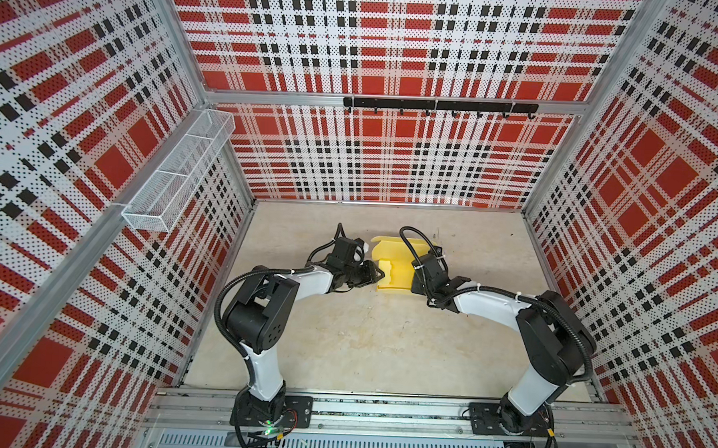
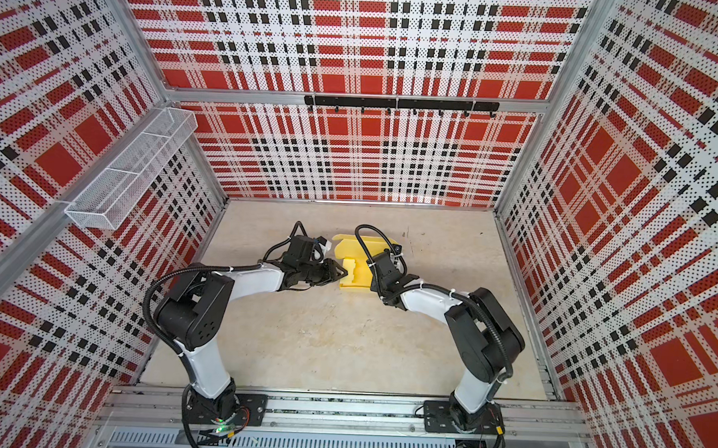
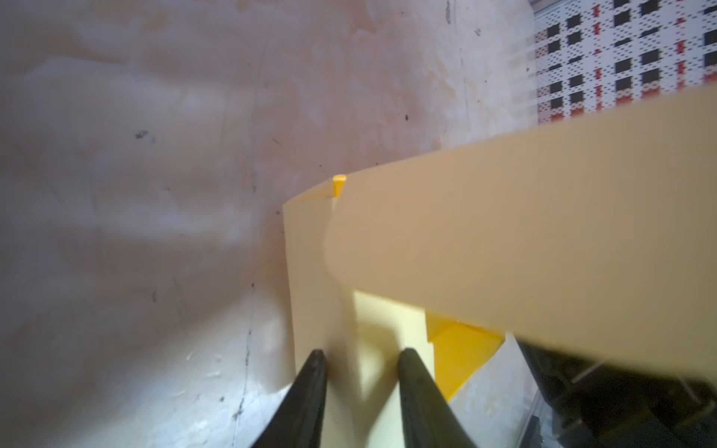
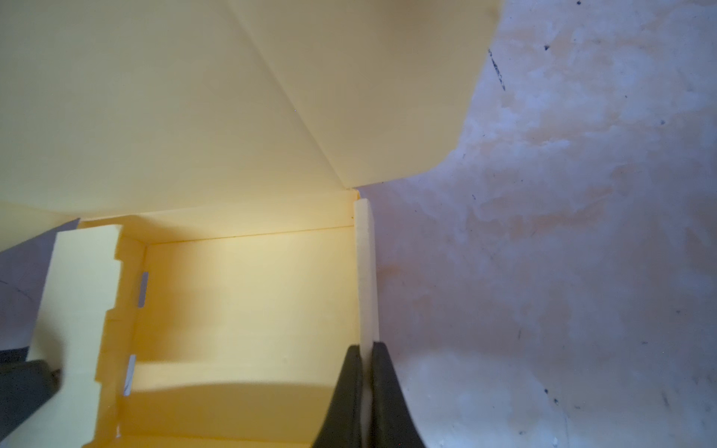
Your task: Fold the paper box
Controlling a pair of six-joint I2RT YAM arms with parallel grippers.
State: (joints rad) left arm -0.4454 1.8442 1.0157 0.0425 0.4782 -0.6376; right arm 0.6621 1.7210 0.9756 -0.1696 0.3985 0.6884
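Right wrist view: we are seeing the paper box (image 4: 248,302), matte pale-yellow card, sitting half-folded mid-surface (image 4: 543,271). Our right claw (image 4: 366,351) is pinching its thin side wall (image 4: 366,271), while the left claw (image 3: 361,355) is spread astride a flap (image 3: 376,322).

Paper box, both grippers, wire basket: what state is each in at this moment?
paper box: partly folded, lid flap raised, tabbed side flap not yet tucked into its slots.
left gripper: open, jaws apart at the tabbed flap.
right gripper: shut on the paper box's opposite side wall.
wire basket: hanging on the enclosure wall, nothing seen inside.
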